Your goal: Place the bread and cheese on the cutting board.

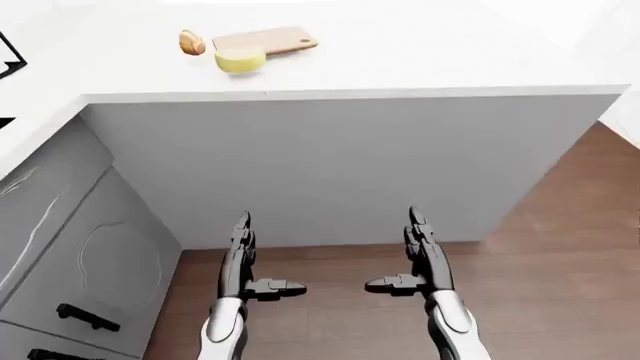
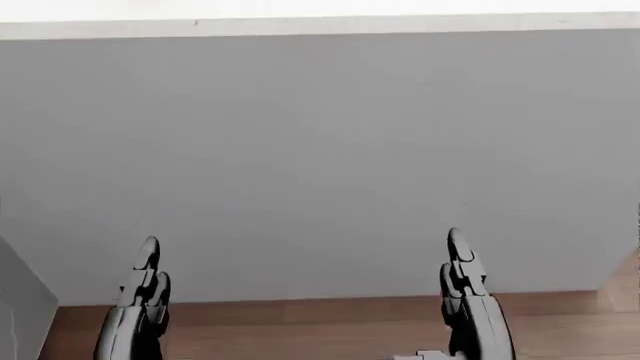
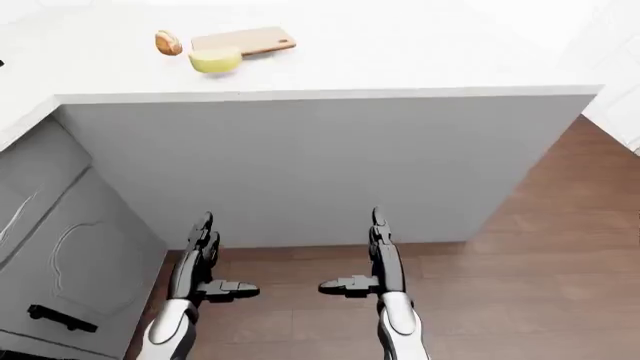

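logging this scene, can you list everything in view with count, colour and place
cutting board: one, light wood, counter top, upper left of left-eye view
cheese: one, pale yellow, at the board's lower left edge
bread: one, brown, left of the board
counter: one, white top, grey panel below
cabinets: grey, black handles, left side
floor: brown wood, bottom
left hand: one, grey and black, fingers extended, empty
right hand: one, same, empty

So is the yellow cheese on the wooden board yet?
Not properly. The cheese lies on the white counter at the cutting board's near edge, perhaps just overlapping it.
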Motion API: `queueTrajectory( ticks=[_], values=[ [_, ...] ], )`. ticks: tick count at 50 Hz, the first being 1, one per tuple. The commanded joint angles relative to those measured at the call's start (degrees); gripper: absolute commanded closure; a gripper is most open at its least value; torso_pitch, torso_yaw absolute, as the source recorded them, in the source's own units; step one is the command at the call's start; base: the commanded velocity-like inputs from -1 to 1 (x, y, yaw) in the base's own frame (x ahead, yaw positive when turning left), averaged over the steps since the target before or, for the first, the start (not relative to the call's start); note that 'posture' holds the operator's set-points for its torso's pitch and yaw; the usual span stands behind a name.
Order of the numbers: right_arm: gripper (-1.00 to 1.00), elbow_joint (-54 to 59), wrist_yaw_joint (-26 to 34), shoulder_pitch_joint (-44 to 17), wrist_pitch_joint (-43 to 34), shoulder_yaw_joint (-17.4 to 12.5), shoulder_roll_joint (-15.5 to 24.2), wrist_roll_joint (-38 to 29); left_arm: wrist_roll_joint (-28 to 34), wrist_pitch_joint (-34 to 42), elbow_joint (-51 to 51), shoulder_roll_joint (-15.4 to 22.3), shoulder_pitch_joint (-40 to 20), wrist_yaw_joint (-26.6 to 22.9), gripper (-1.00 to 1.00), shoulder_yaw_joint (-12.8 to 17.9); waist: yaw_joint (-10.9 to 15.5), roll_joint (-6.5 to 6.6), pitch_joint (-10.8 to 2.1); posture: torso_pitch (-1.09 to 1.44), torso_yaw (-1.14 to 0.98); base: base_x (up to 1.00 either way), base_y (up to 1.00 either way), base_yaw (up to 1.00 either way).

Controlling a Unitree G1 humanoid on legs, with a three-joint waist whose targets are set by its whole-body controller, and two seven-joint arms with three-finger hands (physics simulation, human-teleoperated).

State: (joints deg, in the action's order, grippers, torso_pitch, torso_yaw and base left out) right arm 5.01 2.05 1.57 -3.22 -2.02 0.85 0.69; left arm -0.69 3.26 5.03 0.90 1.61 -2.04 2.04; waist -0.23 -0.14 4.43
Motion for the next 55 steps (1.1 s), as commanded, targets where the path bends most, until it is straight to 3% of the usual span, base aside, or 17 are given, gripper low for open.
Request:
queueTrajectory(
  ticks=[1, 3, 4, 5, 7, 17, 21, 24, 29, 32, 33, 36, 38, 42, 53, 54, 55],
  values=[
    [-1.00, -4.5, -0.2, -1.5, 3.2, 0.1, 0.1, -0.1, -0.2, -4.0, -3.9, 0.3, -2.0, -0.1, -1.00, 0.2, -0.1, -0.45, -0.05, 0.00, 0.00, 0.00, 0.00, 0.00],
    [-1.00, -5.1, -0.3, -1.4, 2.9, 0.2, 0.1, -0.2, -0.1, -3.8, -4.2, 0.2, -1.8, 0.1, -1.00, 0.2, 0.4, -0.07, -3.52, 0.00, 0.00, 0.00, 0.00, 0.00],
    [-1.00, -4.9, -0.2, -1.3, 3.1, 0.1, 0.1, -0.1, 0.0, -3.9, -4.3, 0.2, -1.8, 0.1, -1.00, 0.2, 0.4, -0.09, -2.99, 0.00, 0.00, 0.00, 0.00, 0.00],
    [-1.00, -5.1, -0.3, -1.3, 3.0, 0.2, 0.0, -0.2, 0.0, -3.9, -4.3, 0.2, -1.7, 0.1, -1.00, 0.1, 0.4, -0.35, -0.96, 0.00, 0.00, 0.00, 0.00, 0.00],
    [-1.00, -4.9, -0.2, -1.3, 3.2, 0.3, 0.1, -0.3, 0.0, -4.2, -3.7, 0.2, -2.0, 0.1, -1.00, 0.2, 0.4, -0.43, -3.94, 0.00, 0.00, 0.00, 0.00, 0.00],
    [-1.00, -4.5, -0.8, -4.3, 4.6, -0.5, 0.7, -1.4, -1.9, 1.5, -11.8, 0.9, -6.7, 3.4, -1.00, 2.6, 0.4, -0.21, -4.84, 0.00, 0.00, 0.00, 0.00, 0.00],
    [-1.00, -10.1, -3.2, -13.6, -1.2, -2.0, 3.3, -3.3, -7.8, 12.9, -19.1, 4.4, -19.2, 8.8, -1.00, 7.4, 0.3, -0.17, -5.42, 0.00, 0.00, 0.00, 0.00, 0.00],
    [-1.00, -4.1, -4.8, -30.3, -5.2, -5.5, 7.2, -2.6, -14.8, 14.4, -3.1, 10.4, -41.9, 17.3, -1.00, 12.1, 0.4, -0.08, -5.36, 0.00, 0.00, 0.00, 0.00, 0.00],
    [-1.00, 19.2, -7.9, -57.6, -3.6, -8.4, 14.7, 1.8, -22.5, 16.7, 14.6, 20.5, -64.0, 24.3, -1.00, 13.4, -0.1, 0.55, -5.65, 0.00, 0.00, 0.00, 0.00, 0.00],
    [-1.00, 15.5, -9.4, -67.1, -12.5, -9.1, 18.7, 5.0, -34.0, 27.6, 11.6, 24.4, -73.4, 33.9, -1.00, 17.6, -0.2, 0.73, -5.49, 0.00, 0.00, 0.00, 0.00, 0.00],
    [-1.00, 13.7, -10.0, -70.2, -16.7, -9.8, 19.9, 7.0, -35.9, 29.6, 12.8, 25.4, -75.3, 37.0, -1.00, 16.8, -0.3, 0.67, -5.14, 0.00, 0.00, 0.00, 0.00, 0.00],
    [-1.00, 12.1, -12.3, -78.3, -25.3, -11.9, 23.7, 12.3, -38.4, 36.9, 13.0, 30.2, -77.6, 35.5, -1.00, 13.0, -0.2, 0.72, -3.80, 0.00, 0.00, 0.00, 0.00, 0.00],
    [-1.00, 13.5, -12.0, -79.6, -26.7, -9.8, 25.4, 13.0, -37.1, 38.8, 8.1, 32.5, -76.5, 34.0, -1.00, 11.1, 0.0, 1.02, -3.18, 0.00, 0.00, 0.00, 0.00, 0.00],
    [-1.00, 8.1, -10.4, -77.0, -29.0, -7.3, 25.8, 11.6, -42.8, 45.1, -0.4, 32.9, -74.9, 36.5, -1.00, 14.4, -0.2, 0.89, -2.54, 0.00, 0.00, 0.00, 0.00, 0.00],
    [-1.00, 2.4, -8.9, -78.0, -31.2, -6.9, 24.9, 8.3, -44.6, 42.0, 0.6, 34.7, -75.0, 38.1, -1.00, 14.1, -0.2, 1.13, -1.80, 0.00, 0.00, 0.00, 0.00, 0.00],
    [-1.00, 2.6, -8.8, -78.0, -30.9, -7.0, 24.8, 7.9, -44.9, 42.1, 0.2, 34.6, -75.0, 38.4, -1.00, 14.0, -0.1, 1.34, -3.14, 0.00, 0.00, 0.19, 0.00, 0.00],
    [-1.00, 2.7, -8.7, -78.0, -30.6, -7.1, 24.7, 7.6, -45.2, 42.3, -0.4, 34.5, -74.9, 38.7, -1.00, 14.0, 0.0, 1.28, -2.36, 0.00, 0.00, 0.34, 0.01, 0.00]
  ],
)
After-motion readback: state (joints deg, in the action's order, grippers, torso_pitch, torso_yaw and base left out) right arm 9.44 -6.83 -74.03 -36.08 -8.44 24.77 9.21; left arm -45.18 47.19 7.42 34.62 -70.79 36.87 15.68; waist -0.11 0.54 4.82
